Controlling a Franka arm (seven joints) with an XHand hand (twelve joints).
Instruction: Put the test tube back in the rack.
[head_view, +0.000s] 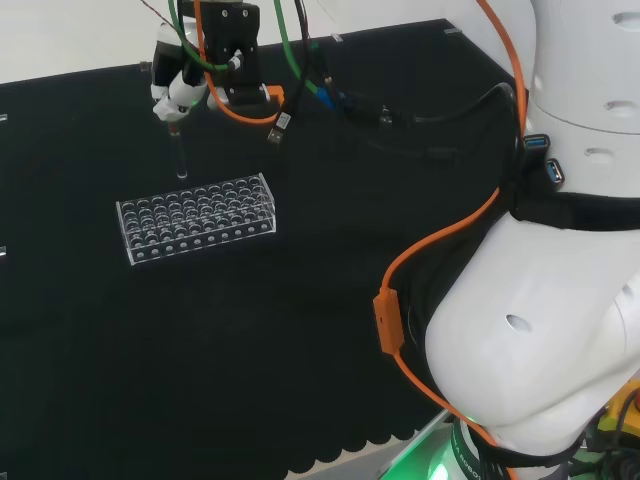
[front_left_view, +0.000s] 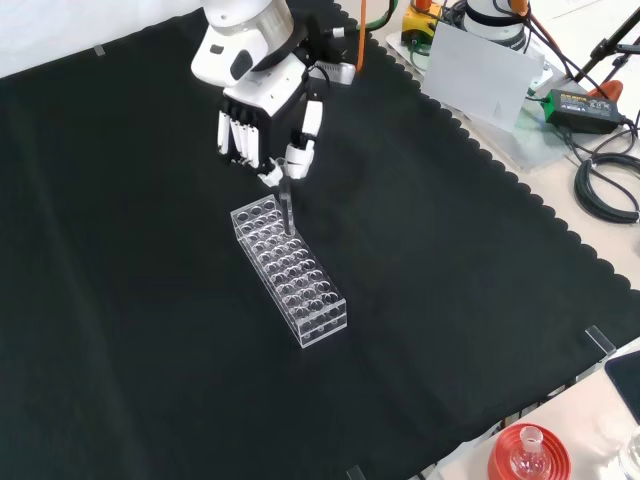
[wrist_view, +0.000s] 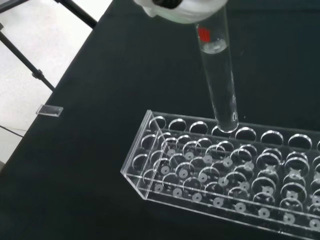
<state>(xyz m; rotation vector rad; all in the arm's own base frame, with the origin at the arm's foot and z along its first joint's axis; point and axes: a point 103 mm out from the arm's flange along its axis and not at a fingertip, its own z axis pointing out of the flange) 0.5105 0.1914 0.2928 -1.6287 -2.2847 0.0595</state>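
Hand (front_left_view: 262, 115) has its fingers (front_left_view: 300, 150) pinched on the top of the test tube (front_left_view: 285, 210), which hangs near-vertical, bottom end down, over the clear rack (front_left_view: 290, 270). In the front view the tube sits over the rack's 12 o'clock end; in the head view it hangs just past the rack's far edge, toward 11 o'clock of the rack's middle. The wrist view puts the tube's rounded bottom just above the outermost row of holes, a few holes in from the end wall; whether it has entered a hole I cannot tell. Tube has clear liquid in it, with a small red mark near the top. No other tubes visible in the rack. Rack lies flat on the black worktop (front_left_view: 450, 300).

Risks, as judgement:
- Tip looks close to the rim between two holes, so a straight descent could land on the top plate, jam the tube or push it up through the pinch.
- Tube is slightly tilted in the wrist view; going in at an angle could bind it between the upper and lower plates.
- Rack is light and unfixed, so an off-centre push may slide or tip it.
- Letting go before the tip is inside a hole would drop the glass onto the rack or the cloth.
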